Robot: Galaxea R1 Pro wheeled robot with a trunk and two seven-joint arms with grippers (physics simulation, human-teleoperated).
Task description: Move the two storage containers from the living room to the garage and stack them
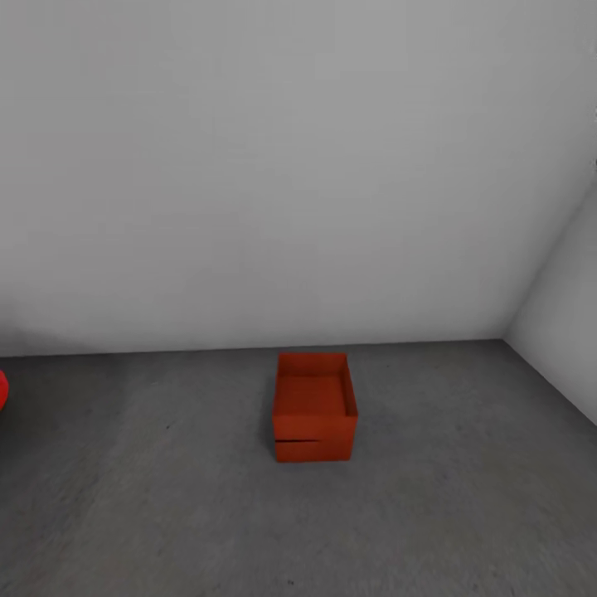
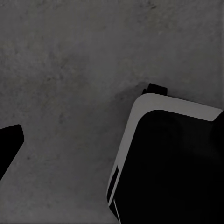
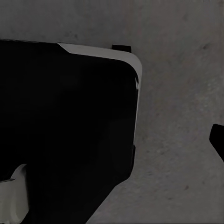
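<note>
No writing, label, brand or number can be read anywhere. The stacked orange-red storage containers (image 1: 314,408) have plain walls.

Two storage containers (image 1: 314,408) stacked on floor (image 1: 166,497), before wall (image 1: 249,166).

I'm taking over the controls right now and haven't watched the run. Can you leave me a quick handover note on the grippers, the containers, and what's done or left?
Grippers: neither wrist view shows the fingers clearly enough to tell open from shut; both cameras look down at the dark concrete floor beside the robot's black and white base. Nothing orange shows in either.
Containers: the two storage containers sit on the garage floor near the white wall, one on top of the other, with a thin dark seam across the front face.
Done: the stack looks complete.
Left: probably nothing; just confirm the upper one sits square. A red object at the left edge is unidentified.
</note>
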